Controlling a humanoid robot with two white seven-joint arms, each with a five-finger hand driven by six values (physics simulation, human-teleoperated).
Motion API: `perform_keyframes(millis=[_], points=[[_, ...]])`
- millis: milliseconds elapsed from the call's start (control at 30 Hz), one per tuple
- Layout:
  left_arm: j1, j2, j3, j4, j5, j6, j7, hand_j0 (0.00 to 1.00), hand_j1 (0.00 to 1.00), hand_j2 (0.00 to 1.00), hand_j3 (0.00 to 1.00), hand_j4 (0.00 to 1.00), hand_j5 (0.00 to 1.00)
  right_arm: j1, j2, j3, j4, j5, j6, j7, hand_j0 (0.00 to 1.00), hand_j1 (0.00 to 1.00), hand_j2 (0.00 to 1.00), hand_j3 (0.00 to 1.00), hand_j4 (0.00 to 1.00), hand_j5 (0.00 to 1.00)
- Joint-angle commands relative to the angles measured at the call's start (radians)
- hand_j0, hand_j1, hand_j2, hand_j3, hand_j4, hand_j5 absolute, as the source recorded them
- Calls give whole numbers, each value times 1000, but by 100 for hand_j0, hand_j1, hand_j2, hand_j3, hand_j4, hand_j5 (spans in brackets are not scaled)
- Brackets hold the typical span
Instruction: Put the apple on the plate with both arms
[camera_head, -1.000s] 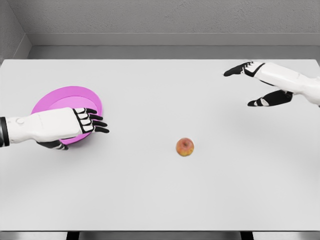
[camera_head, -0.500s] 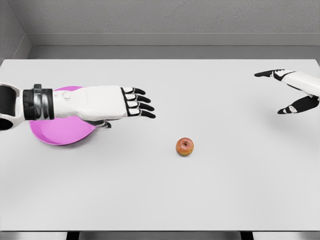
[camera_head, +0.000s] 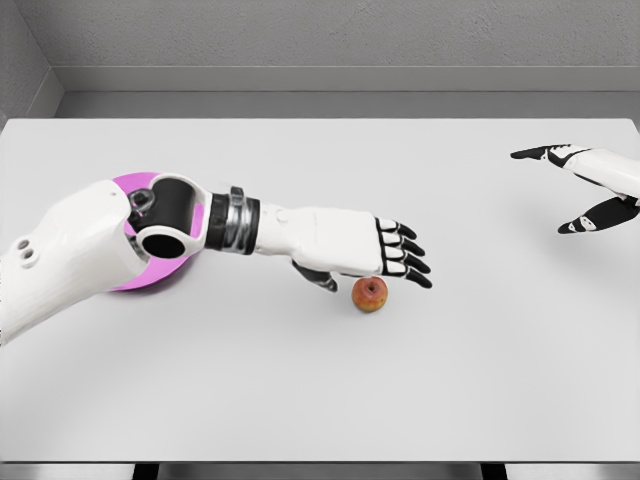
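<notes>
L hand (camera_head: 372, 250) was open, fingers spread, just above apple (camera_head: 370, 293) (not gripping); R hand (camera_head: 585, 188) open, far right.

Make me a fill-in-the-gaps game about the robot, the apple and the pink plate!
1. The apple sits on the white ____.
2. The hand reaching over the apple is the robot's ____ hand.
3. The plate is coloured ____.
4. The right hand holds ____.

Missing words: table; left; pink; nothing.
</notes>
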Motion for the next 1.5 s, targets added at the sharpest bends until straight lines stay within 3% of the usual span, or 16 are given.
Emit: perform_keyframes(millis=[0,267,367,567,933,1067,1200,1467], points=[[0,-13,-15,4,4,2,0,100,100,100,100,100,100,2,-2,0,0,-7,3,0,100,100,100,100,100,100],[0,-13,-75,10,-48,2,-3,100,100,100,100,100,100,3,-2,0,1,-5,3,0,100,100,100,100,100,100],[0,-14,-77,13,-58,2,-3,100,100,100,100,100,100,3,-2,0,3,-5,3,0,100,100,100,100,100,100],[-2,-32,-77,94,-64,2,-3,100,100,100,100,100,100,2,0,0,4,14,3,0,100,100,100,100,100,100],[0,-51,-83,100,-93,2,-1,100,100,100,100,100,100,2,1,0,4,14,3,0,100,100,100,100,100,100],[0,-83,-83,163,-142,2,-1,100,100,100,100,100,100,2,6,0,4,14,3,0,100,100,100,100,100,100],[2,-85,-84,163,-145,2,-1,100,100,100,100,100,100,0,6,-2,6,14,3,0,100,100,100,100,100,100],[2,-100,-84,162,-171,2,0,91,91,91,91,91,91,2,3,0,6,16,3,0,100,100,100,100,100,100]])
